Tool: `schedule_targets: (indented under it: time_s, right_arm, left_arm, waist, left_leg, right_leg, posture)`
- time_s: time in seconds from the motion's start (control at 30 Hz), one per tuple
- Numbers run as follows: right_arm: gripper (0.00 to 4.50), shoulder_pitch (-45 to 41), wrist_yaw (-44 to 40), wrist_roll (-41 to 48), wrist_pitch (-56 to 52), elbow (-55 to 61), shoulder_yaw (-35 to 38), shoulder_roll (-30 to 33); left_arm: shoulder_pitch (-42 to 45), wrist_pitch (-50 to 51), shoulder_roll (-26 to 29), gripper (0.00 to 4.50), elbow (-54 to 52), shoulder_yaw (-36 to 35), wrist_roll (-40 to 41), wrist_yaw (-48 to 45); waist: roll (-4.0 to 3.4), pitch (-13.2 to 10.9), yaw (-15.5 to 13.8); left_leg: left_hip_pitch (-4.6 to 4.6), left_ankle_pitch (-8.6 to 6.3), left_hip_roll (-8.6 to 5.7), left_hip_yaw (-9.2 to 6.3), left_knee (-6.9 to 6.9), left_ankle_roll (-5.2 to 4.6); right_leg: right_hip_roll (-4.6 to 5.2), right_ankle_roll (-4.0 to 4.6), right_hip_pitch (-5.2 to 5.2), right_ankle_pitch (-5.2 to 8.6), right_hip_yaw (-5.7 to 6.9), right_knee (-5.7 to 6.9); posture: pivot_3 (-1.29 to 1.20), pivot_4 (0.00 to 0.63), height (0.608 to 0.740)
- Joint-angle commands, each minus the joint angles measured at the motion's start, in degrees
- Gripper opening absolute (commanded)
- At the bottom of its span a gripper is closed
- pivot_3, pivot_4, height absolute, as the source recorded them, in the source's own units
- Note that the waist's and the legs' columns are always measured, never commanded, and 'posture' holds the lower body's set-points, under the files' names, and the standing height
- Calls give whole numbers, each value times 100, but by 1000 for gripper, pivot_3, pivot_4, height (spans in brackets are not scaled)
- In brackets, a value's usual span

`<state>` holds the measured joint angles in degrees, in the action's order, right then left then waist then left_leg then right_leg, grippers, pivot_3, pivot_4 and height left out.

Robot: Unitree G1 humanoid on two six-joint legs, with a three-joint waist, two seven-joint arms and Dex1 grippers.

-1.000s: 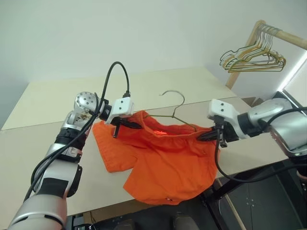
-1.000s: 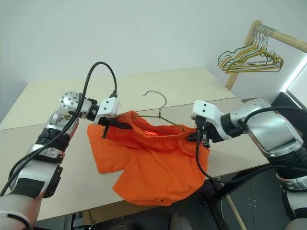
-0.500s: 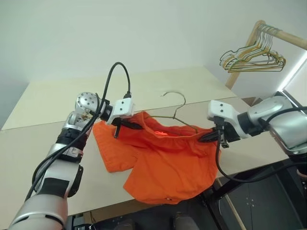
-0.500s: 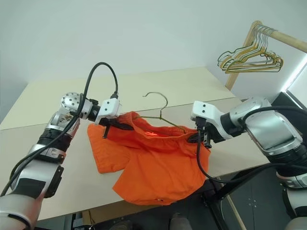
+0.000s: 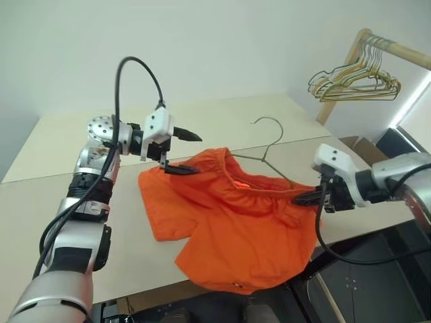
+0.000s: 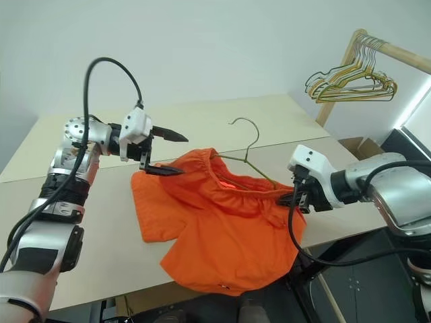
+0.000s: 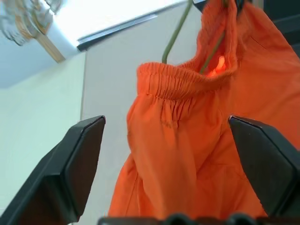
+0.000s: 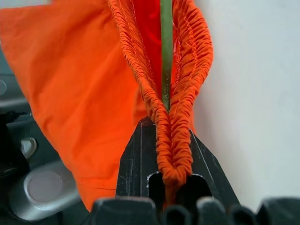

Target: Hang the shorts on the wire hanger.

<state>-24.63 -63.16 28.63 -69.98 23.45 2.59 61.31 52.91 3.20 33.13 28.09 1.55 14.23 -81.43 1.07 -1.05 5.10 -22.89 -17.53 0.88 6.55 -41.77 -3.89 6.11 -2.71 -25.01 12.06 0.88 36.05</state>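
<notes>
The orange shorts [image 5: 236, 222] lie on the table [image 5: 81, 145], their lower part hanging over its front edge. The wire hanger [image 5: 267, 151] sits inside the gathered waistband with its hook [image 5: 269, 123] sticking out toward the back. My right gripper [image 5: 301, 197] is shut on the right end of the waistband; the right wrist view shows the fabric [image 8: 171, 140] pinched between the fingers and the wire [image 8: 165, 47] running into them. My left gripper [image 5: 186, 153] hovers open just above the waistband's left end, holding nothing. Its wrist view shows the shorts [image 7: 187, 140] between the spread fingers.
A wooden rack [image 5: 397, 50] at the back right carries a bunch of gold and green wire hangers [image 5: 353, 81]. A cardboard box [image 5: 358, 143] stands beyond the table's right end. Bare tabletop stretches to the left and behind the shorts.
My left gripper has opened, let go of the waistband and risen. The right gripper has drawn to the right, taking the waistband and hanger with it.
</notes>
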Motion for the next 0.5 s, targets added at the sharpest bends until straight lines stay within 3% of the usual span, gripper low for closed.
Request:
schedule_targets:
  time_s: [0.03,0.27,0.5]
  right_arm:
    - [25,581,533,344,-833,749,1340,-217]
    - [25,1587,1462,423,-2161,1771,3327,-1107]
    - [25,2382,2554,737,-2252,2467,4606,-1962]
  left_arm:
    - [-288,906,-143,4493,-1229,-583,673,936]
    - [-1067,3136,-1001,4493,-3742,-1180,2446,2953]
    - [-1525,3953,-1393,4493,-5014,-1166,3270,4199]
  waist:
    - [0,0,-22]
    - [-1,4,-95]
    - [-18,15,112]
  left_leg:
    - [-2,0,0,0,0,0]
    - [23,-3,-1,-7,-6,-4]
    - [85,-46,-6,-4,2,-34]
  right_leg:
    - [0,0,0,0,0,0]
    - [3,-8,35,-4,-1,-8]
    - [0,-15,94,4,-10,-14]
  posture:
    - [-159,0,740]
    - [-232,0,740]
    - [-313,0,740]
